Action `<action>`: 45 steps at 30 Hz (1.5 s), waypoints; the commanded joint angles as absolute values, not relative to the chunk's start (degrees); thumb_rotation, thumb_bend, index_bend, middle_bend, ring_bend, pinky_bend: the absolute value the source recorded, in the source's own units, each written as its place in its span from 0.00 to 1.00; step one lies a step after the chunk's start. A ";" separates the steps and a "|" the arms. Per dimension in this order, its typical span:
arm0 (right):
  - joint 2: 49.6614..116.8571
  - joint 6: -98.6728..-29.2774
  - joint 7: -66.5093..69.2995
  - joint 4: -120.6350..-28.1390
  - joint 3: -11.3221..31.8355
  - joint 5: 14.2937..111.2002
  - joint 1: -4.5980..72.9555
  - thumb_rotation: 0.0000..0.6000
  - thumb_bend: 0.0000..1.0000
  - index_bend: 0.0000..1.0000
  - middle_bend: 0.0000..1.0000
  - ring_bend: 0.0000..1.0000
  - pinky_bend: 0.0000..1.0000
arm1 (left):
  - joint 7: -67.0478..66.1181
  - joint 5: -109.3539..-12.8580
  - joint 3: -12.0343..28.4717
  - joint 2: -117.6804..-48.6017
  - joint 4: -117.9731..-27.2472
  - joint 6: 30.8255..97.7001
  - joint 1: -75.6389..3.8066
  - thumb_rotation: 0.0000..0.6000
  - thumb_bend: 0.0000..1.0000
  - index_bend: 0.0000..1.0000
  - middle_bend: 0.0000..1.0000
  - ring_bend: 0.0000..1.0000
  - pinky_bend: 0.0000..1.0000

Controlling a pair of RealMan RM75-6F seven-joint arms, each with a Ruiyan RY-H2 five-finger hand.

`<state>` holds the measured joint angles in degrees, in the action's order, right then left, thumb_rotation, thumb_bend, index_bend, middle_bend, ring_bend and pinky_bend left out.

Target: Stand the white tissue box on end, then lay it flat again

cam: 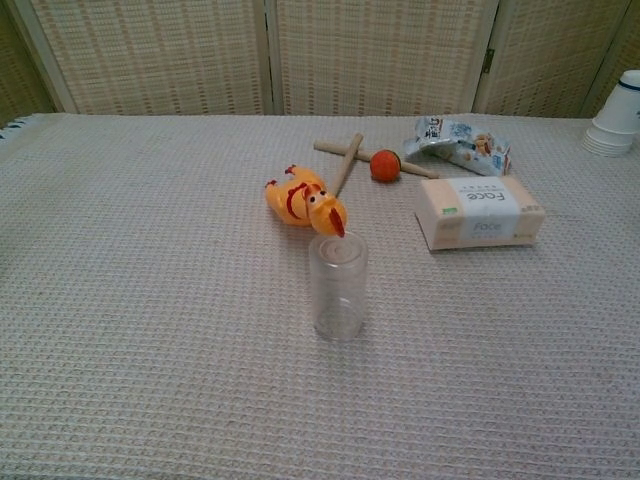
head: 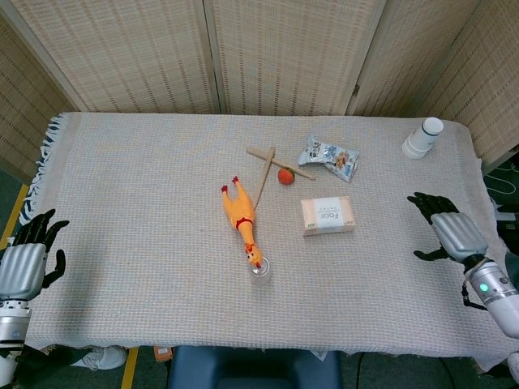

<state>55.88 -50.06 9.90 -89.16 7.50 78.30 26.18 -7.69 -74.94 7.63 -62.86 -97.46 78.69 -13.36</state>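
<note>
Right of centre on the woven beige tablecloth (head: 146,194) lies the white rectangular tissue box (head: 328,215), flat on its broad face, printed top upward — so we judge the first step, standing it on end, as not yet begun. Its long axis runs roughly nine o'clock to three o'clock across the table, tilted slightly in the chest view, with short ends facing left and right.

Our right hand (head: 448,228) hovers over the cloth at the box's three o'clock, well apart from it, fingers spread and holding nothing. Our left hand (head: 24,259) hangs off the table edge far at nine o'clock, fingers apart, also empty.

Next we need the right hand to reach the near short end and tip the box up — steadily, since a light carton could slide on the weave.
</note>
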 commanded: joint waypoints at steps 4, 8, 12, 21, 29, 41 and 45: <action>66.58 -44.44 -2.37 -88.87 10.91 69.50 35.05 1.00 0.12 0.08 0.00 0.00 0.00 | -5.66 -75.31 7.87 -61.98 -97.73 79.24 -12.84 1.00 0.63 0.18 0.00 0.00 0.12; 77.65 -43.65 -7.37 -83.32 12.65 65.44 40.39 1.00 0.12 0.11 0.02 0.00 0.00 | -3.58 -75.14 8.21 -61.05 -97.71 79.47 -12.43 1.00 0.63 0.18 0.00 0.00 0.12; 81.30 -43.03 -10.37 -80.82 13.03 61.66 42.76 1.00 0.12 0.11 0.02 0.00 0.00 | -2.52 -74.78 8.41 -60.47 -97.74 79.46 -12.15 1.00 0.63 0.18 0.00 0.00 0.12; 83.96 -42.69 -11.16 -76.37 14.33 56.37 45.20 1.00 0.12 0.12 0.02 0.00 0.00 | -0.67 -74.01 8.76 -59.93 -97.09 78.71 -12.07 1.00 0.63 0.18 0.00 0.00 0.12; 84.07 -39.96 -13.65 -74.68 13.20 50.87 46.99 1.00 0.12 0.17 0.10 0.01 0.00 | -0.66 -73.56 8.77 -59.94 -96.88 77.94 -12.26 1.00 0.63 0.18 0.00 0.00 0.12; 86.43 -39.05 -15.01 -72.41 12.10 47.23 49.24 1.00 0.12 0.22 0.16 0.02 0.00 | -1.13 -72.86 9.10 -59.85 -96.82 78.25 -12.08 1.00 0.63 0.17 0.00 0.00 0.12; 87.27 -38.92 -15.27 -71.45 11.95 46.18 49.87 1.00 0.12 0.23 0.16 0.02 0.00 | -0.92 -72.65 9.17 -59.77 -96.73 78.02 -12.10 1.00 0.63 0.17 0.00 0.00 0.12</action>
<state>87.12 -38.99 -15.21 -71.61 12.00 46.33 49.73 -0.90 -72.64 9.17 -59.76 -96.74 78.02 -12.10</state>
